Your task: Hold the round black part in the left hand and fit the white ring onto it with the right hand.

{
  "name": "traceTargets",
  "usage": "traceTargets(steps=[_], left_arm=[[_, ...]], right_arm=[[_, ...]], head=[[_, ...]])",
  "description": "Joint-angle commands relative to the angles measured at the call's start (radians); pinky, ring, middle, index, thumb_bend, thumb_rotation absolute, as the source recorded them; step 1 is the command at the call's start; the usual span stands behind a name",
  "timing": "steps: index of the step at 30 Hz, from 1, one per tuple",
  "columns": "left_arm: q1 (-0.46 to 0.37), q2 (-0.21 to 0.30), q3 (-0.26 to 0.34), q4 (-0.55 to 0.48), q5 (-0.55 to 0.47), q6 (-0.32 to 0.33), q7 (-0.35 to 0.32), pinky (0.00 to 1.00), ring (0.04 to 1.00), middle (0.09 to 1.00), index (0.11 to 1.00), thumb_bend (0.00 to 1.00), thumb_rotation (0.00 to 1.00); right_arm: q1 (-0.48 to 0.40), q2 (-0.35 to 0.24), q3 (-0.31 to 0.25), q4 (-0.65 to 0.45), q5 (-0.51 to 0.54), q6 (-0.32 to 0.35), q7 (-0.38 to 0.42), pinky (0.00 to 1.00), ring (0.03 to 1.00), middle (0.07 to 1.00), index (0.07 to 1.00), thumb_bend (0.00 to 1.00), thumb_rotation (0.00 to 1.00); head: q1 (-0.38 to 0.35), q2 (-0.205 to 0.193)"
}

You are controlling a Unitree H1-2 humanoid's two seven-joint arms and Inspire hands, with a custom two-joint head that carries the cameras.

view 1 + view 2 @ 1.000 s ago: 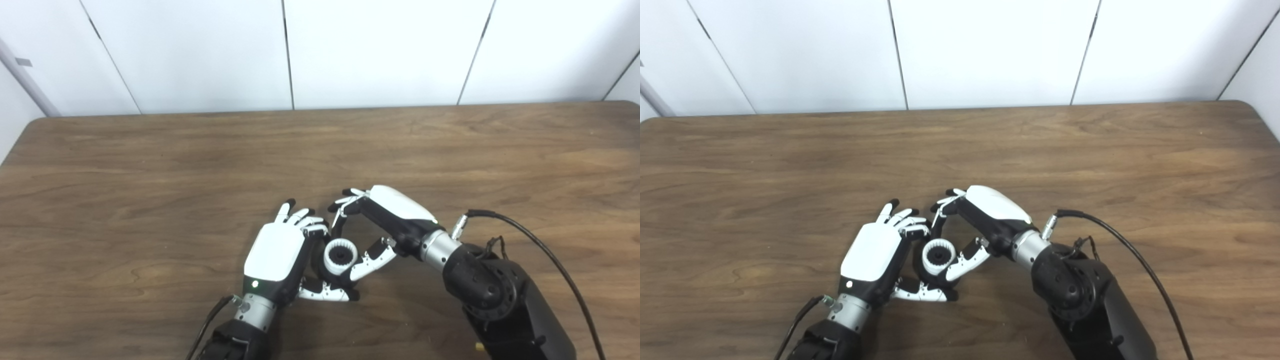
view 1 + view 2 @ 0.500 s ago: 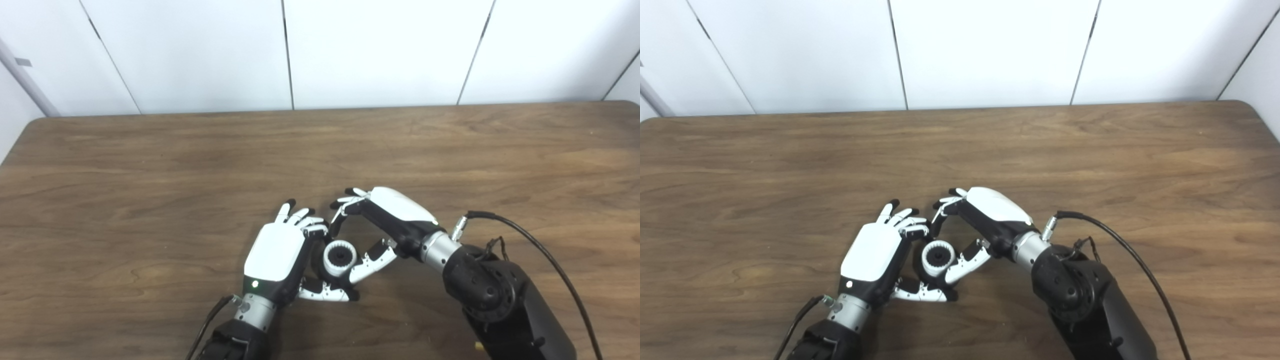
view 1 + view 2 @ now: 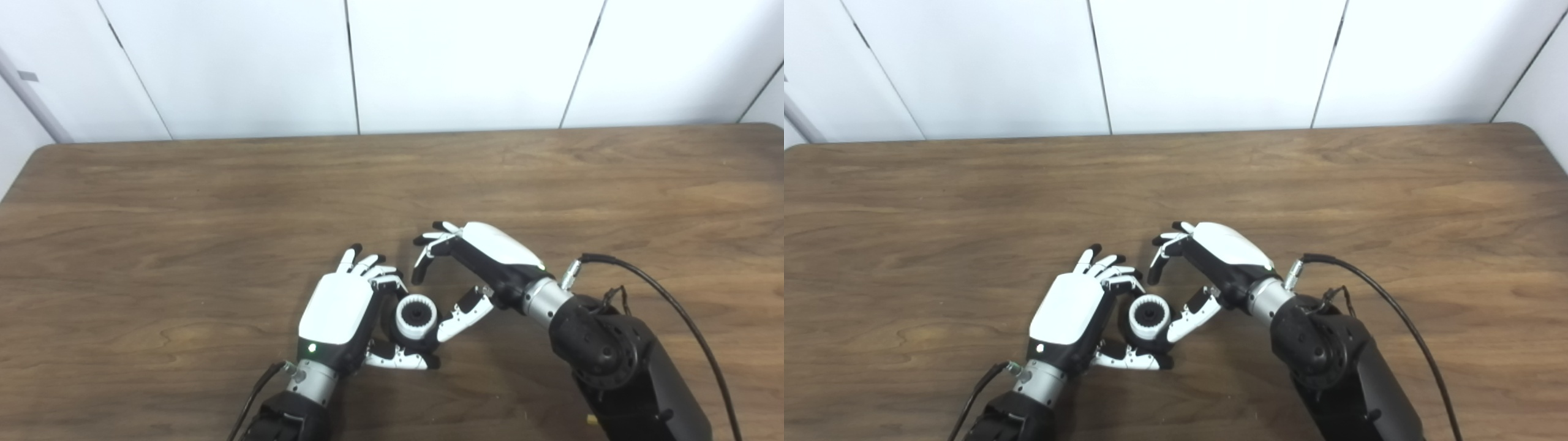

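Lifted back from the white ring (image 3: pixel 416 316), the right hand (image 3: pixel 474 263) spreads empty; left hand (image 3: pixel 343 312) still cups the black part (image 3: pixel 390 323).

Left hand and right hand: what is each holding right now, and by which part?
The left hand grips the round black part around its side, with the white ring seated on top. The right hand is open and holds nothing.

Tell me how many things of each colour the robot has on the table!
White: 1, the white ring.
Black: 1, the round black part under the ring, held in the left hand.
Total: 2.
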Motion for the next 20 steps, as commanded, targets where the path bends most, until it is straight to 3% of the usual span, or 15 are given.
traceTargets(steps=[1, 12, 20], left_arm=[[-0.004, 0.002, -0.001, -0.004, 0.002, -0.009, 0.004, 1.0, 0.874, 0.761, 0.485, 0.52, 0.06], [-0.004, 0.008, 0.006, 0.001, -0.007, -0.014, 0.015, 1.0, 0.877, 0.758, 0.484, 0.52, 0.06], [-0.002, 0.013, 0.022, -0.006, -0.013, 0.003, -0.01, 1.0, 0.888, 0.762, 0.487, 0.52, 0.06]], right_arm=[[-0.024, -0.008, -0.016, -0.04, 0.005, -0.01, -0.012, 1.0, 0.99, 0.879, 0.581, 1.0, 0.19], [-0.035, -0.056, -0.054, -0.08, 0.007, 0.012, 0.015, 0.95, 0.966, 0.884, 0.703, 1.0, 0.22], [-0.04, -0.094, -0.089, -0.105, 0.001, 0.025, 0.039, 0.89, 0.946, 0.891, 0.713, 1.0, 0.22]], head=[[0.0, 0.001], [-0.008, -0.001], [-0.013, -0.009]])
